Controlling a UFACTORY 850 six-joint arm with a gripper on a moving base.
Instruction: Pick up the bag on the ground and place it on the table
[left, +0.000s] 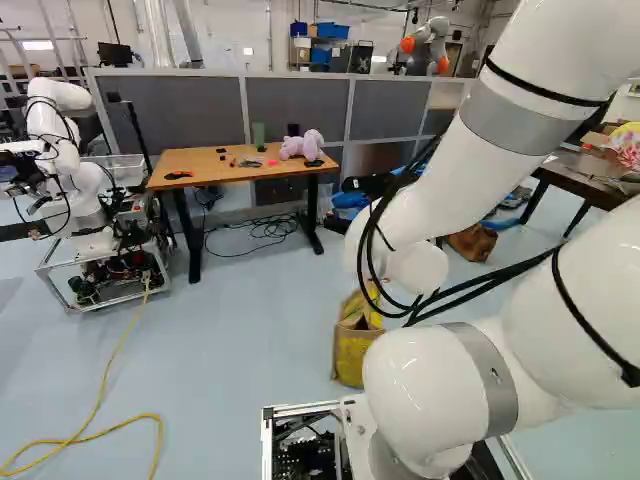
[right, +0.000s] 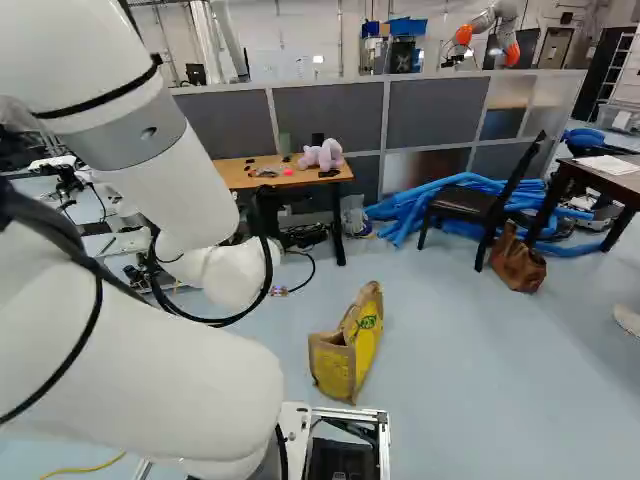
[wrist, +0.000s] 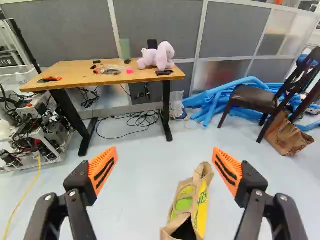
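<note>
Workshop floor (wrist: 135, 192) stretches ahead of a robot's claw (wrist: 164, 148), with a yellow-and-brown bag (wrist: 201, 210) awaiting pickup.
The claw's orange-padded fingers stand wide apart, clamped on nothing; ahead and below, the bag rests on the ground, its dark mouth showing. Beyond it stands the wooden table (wrist: 112, 78), a plush rabbit (wrist: 165, 54) near the end closer to the blue tubes (wrist: 215, 100), an orange-marked tool (wrist: 49, 79) along the near edge toward the opposite end. By all appearances, the job is at its approach stage: grasp, lift, carry and set-down all remain.
</note>
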